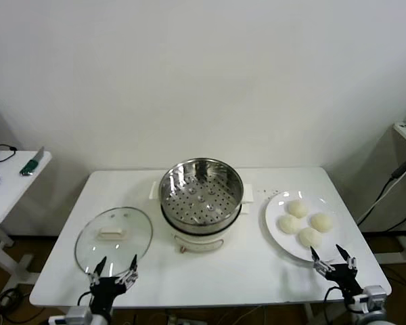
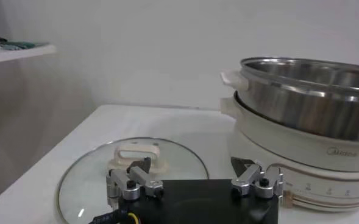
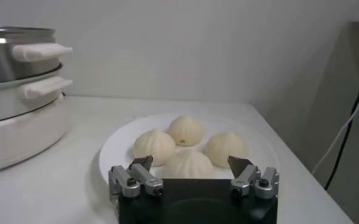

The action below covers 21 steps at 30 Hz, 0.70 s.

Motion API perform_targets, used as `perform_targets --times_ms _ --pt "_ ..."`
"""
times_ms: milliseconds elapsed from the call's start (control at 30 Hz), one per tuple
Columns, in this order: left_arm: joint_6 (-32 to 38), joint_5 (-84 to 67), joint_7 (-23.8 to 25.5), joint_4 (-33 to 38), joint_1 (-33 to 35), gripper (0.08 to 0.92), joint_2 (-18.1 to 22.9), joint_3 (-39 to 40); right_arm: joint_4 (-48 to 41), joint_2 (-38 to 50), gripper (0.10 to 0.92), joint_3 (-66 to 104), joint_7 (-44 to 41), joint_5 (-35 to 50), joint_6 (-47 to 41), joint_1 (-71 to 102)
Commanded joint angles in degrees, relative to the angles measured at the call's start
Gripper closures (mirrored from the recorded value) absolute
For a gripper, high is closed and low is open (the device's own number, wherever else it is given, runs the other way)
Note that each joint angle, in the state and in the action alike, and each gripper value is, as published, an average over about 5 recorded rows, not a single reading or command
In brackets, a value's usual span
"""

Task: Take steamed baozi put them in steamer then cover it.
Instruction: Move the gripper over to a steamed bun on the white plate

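Observation:
Several cream-white steamed baozi [image 1: 304, 222] [image 3: 188, 163] lie on a white plate [image 1: 277, 230] [image 3: 115, 155] at the table's right. The steamer [image 1: 201, 196] [image 2: 307, 97] [image 3: 14, 79], a shiny steel pot with a perforated tray on a cream base, stands at the middle of the table with nothing on its tray. Its glass lid [image 1: 114, 234] [image 2: 133, 167] rests flat on the table to the left. My right gripper [image 1: 331, 256] [image 3: 192, 163] is open just in front of the plate. My left gripper [image 1: 115, 265] [image 2: 193, 164] is open at the lid's near edge. Both hold nothing.
The white table [image 1: 223, 271] ends just in front of both grippers. A small side table [image 1: 13, 183] with a green-handled tool [image 1: 31, 164] stands at far left. A shelf and a dark cable [image 1: 392, 189] are at far right.

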<state>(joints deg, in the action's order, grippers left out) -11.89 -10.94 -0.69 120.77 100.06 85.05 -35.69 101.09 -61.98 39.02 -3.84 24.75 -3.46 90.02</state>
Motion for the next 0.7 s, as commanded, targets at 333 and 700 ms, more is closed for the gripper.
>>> perform_targets --times_ms 333,700 --pt "-0.2 -0.2 0.0 0.8 0.1 0.177 0.1 0.1 0.3 11.1 0.203 -3.2 3.5 1.0 -13.3 -17.9" --pt "-0.1 -0.1 0.0 1.0 0.1 0.177 0.0 0.5 -9.8 35.5 0.203 -26.0 -13.8 -1.7 -17.4 -42.7"
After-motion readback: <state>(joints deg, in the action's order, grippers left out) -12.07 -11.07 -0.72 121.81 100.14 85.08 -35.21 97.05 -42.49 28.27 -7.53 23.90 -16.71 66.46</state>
